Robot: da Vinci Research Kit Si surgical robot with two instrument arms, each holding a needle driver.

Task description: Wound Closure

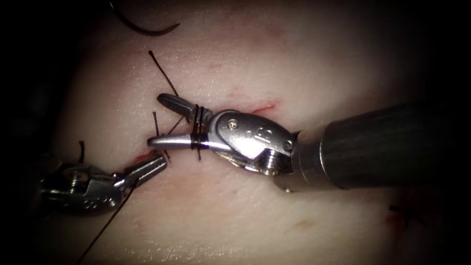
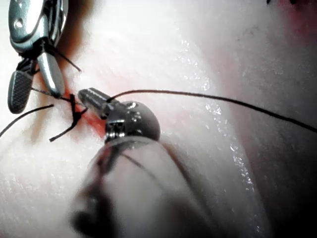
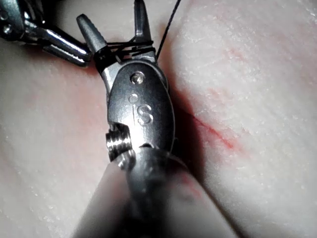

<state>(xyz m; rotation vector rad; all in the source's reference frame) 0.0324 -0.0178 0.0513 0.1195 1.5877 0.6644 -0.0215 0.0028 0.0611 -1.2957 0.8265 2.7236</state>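
The needle (image 1: 142,27) lies free on the tissue (image 1: 274,64) at the far left, untouched by either tool; its upper end is cut off by the frame edge, so only part of the curve is visible. Two tools work at the cut (image 1: 262,107). The right tool (image 1: 169,120) has its jaws apart and grips nothing, though two or three turns of thread (image 1: 197,127) wrap around both jaws. The left tool (image 1: 149,168), near left, has its jaws together, apparently clamped on the thread, which trails off toward the near edge. Two short thread ends (image 1: 157,125) stand up beside the red fluid (image 1: 142,157) at the cut's left end. Another stitch (image 1: 405,211) sits at the near right, hard to make out.
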